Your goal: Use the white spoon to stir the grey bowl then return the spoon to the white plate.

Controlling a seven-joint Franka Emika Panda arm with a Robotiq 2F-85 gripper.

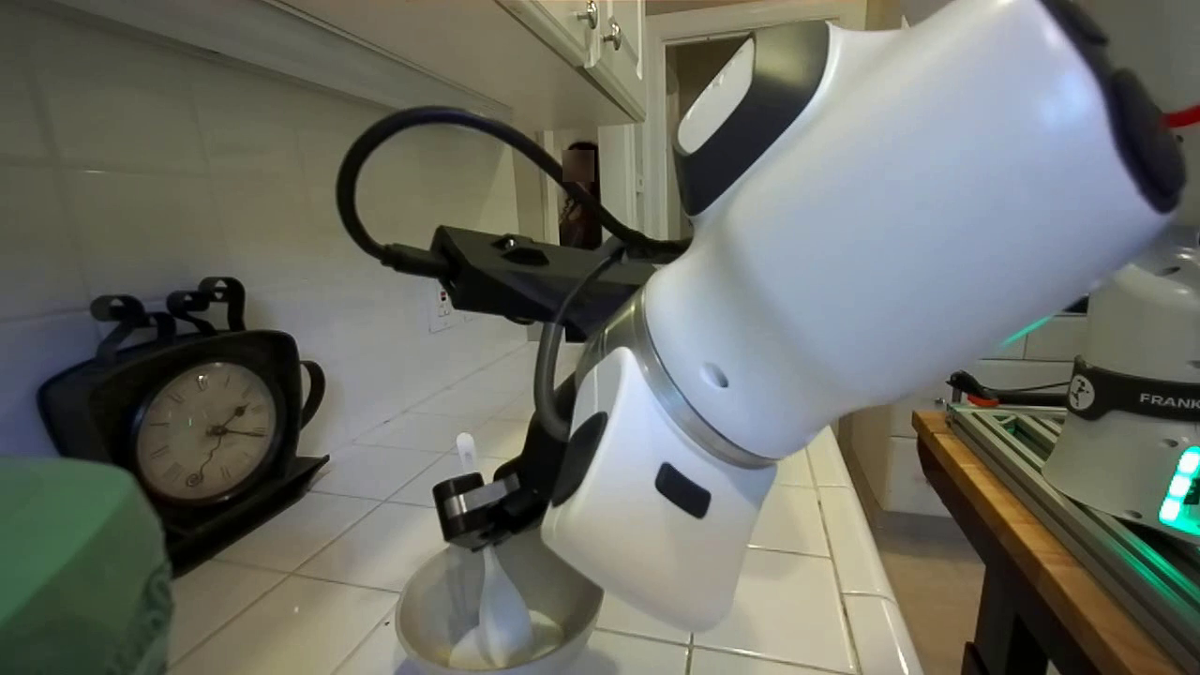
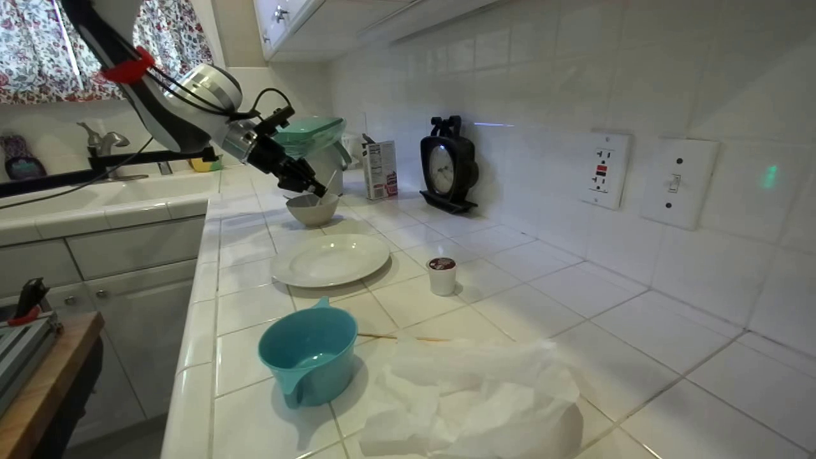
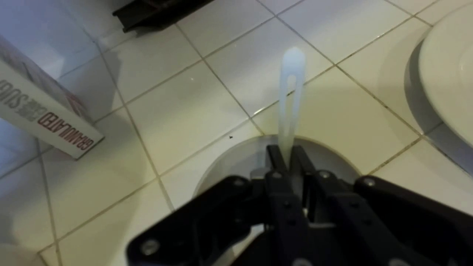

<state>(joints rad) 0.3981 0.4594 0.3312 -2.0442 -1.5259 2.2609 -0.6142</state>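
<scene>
My gripper (image 3: 285, 154) is shut on the handle of the white spoon (image 3: 293, 68), whose free end sticks up past the fingertips in the wrist view. Below the fingers, the spoon's head (image 1: 504, 614) hangs down inside the grey bowl (image 1: 558, 581); whether it touches the bottom I cannot tell. In both exterior views the gripper (image 2: 317, 189) leans in at a slant above the bowl (image 2: 310, 215). The white plate (image 2: 331, 258) lies flat on the counter beside the bowl, with nothing on it, and its edge (image 3: 436, 74) shows at the right of the wrist view.
A sugar box (image 2: 380, 171) and a black clock (image 2: 448, 167) stand along the tiled wall. Nearer that camera are a white pod (image 2: 442, 277), a blue cup (image 2: 312, 357), a thin stick (image 2: 376, 335) and crumpled paper (image 2: 478, 401). A green container (image 1: 80, 562) is close to the bowl.
</scene>
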